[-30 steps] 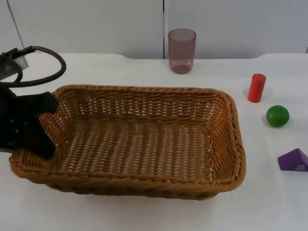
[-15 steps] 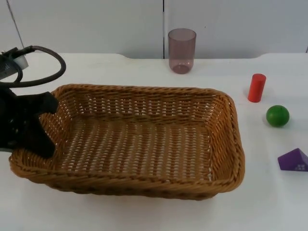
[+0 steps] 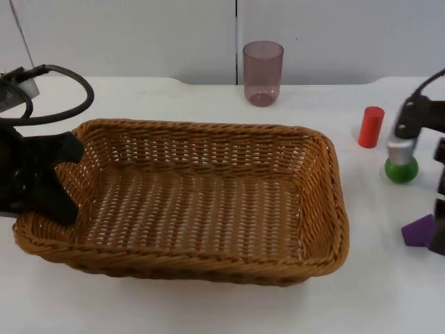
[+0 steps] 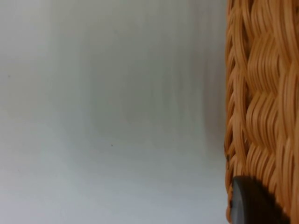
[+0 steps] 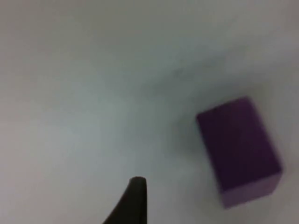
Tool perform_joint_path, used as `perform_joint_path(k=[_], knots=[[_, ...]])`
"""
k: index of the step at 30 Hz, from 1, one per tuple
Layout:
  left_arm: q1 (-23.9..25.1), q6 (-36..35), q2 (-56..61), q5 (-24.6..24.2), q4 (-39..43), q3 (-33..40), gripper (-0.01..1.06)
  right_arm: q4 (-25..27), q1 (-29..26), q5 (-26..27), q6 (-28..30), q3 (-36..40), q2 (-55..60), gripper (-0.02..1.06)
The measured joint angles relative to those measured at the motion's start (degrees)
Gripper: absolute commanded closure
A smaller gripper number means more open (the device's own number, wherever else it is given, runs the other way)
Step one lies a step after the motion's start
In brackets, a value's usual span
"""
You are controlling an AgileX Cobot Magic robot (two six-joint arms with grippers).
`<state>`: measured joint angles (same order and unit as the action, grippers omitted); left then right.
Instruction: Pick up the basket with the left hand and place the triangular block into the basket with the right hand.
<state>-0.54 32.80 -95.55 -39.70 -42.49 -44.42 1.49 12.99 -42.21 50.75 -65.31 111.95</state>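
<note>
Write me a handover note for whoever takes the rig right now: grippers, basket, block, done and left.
Left gripper: shut on the left rim of the basket; whether the basket is off the table is unclear.
Right gripper: at the table's right edge, above the purple triangular block; grip state unclear.
Block lies on the table, right of the basket, not grasped.
Done: basket gripped.
Left: grasp the block, carry it over, drop it into the basket.

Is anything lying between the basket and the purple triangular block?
No. In the top view, bare table separates the basket from the purple triangular block; the right gripper is beside the block.
</note>
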Motion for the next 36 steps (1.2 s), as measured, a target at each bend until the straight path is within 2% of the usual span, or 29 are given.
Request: perform_joint_path(k=[7,15,17,20,21,22,23,25,26,28,33,36], knots=[[0.00,0.00,0.00,-1.00,0.00,0.00,1.05,0.00,0.00,-0.31,1.17,-8.16,7.13,0.17],[0.00,0.00,0.00,-1.04,0.00,0.00,1.05,-1.09,0.00,-1.64,2.76,-8.70,8.89,0.23],[0.00,0.00,0.00,-0.65,0.00,0.00,1.05,-1.49,0.00,-2.49,2.87,-8.70,8.89,0.27],[0.00,0.00,0.00,0.03,0.00,0.00,1.05,-1.49,0.00,-3.69,3.03,-8.73,8.89,0.40],[0.00,0.00,0.00,0.20,0.00,0.00,1.05,-1.49,0.00,-4.50,3.16,-8.73,8.89,0.40],[0.00,0.00,0.00,0.46,0.00,0.00,1.05,-1.49,0.00,-5.01,3.25,-8.73,8.89,0.48],[0.00,0.00,0.00,0.47,0.00,0.00,1.05,-1.49,0.00,-5.98,3.25,-8.73,8.89,0.51],[0.00,0.00,0.00,0.47,0.00,0.00,1.05,-1.49,0.00,-6.50,3.28,-8.73,8.89,0.76],[0.00,0.00,0.00,0.47,0.00,0.00,1.05,-1.49,0.00,-7.34,3.39,-8.73,8.89,0.76],[0.00,0.00,0.00,0.47,0.00,0.00,1.05,-1.49,0.00,-8.75,3.39,-8.73,8.89,1.04],[0.00,0.00,0.00,0.47,0.00,0.00,1.05,-1.49,0.00,-11.41,3.39,-8.73,5.31,1.05],[0.00,0.00,0.00,0.47,0.00,0.00,1.05,-0.16,0.00,-16.13,2.61,-10.55,-1.59,1.05]])
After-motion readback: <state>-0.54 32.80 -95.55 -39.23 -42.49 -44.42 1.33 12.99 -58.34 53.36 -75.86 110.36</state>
